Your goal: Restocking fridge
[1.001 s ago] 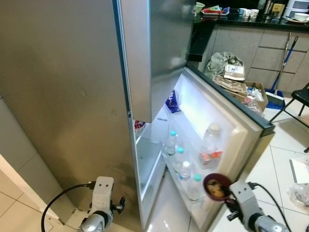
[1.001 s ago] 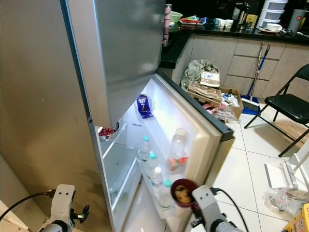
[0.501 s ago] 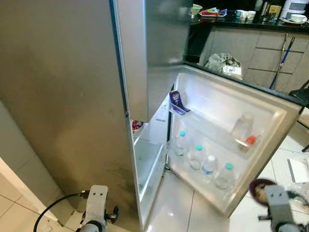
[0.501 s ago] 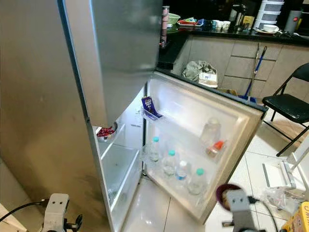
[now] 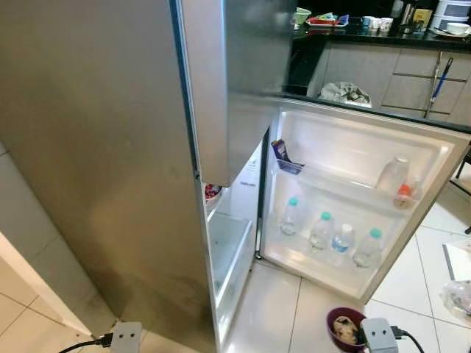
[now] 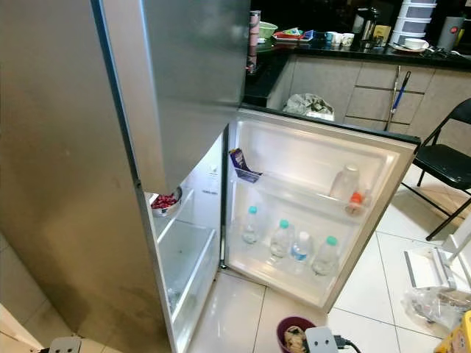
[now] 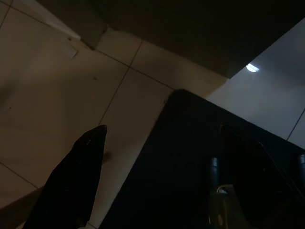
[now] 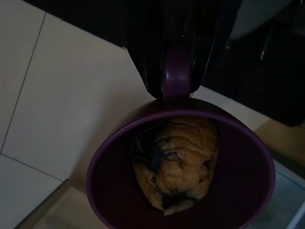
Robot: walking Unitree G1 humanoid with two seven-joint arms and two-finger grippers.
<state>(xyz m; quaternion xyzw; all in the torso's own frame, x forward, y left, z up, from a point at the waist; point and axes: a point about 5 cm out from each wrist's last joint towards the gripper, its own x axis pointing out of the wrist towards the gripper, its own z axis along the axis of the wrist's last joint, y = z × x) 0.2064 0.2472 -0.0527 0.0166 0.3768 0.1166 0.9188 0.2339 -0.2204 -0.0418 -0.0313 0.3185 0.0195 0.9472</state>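
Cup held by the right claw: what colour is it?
Dark purple cup, handle pinched by the right claw; clearest in the right wrist view.

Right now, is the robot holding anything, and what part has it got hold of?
Yes. Its right gripper holds a purple mug by the handle, with a muffin-like bun inside. The left gripper holds nothing.

Fridge door (image 5: 353,198): swung much wider open than a second ago.
My right pincer (image 8: 176,71): drawn back low, carrying the purple cup (image 5: 344,327) away from the door.
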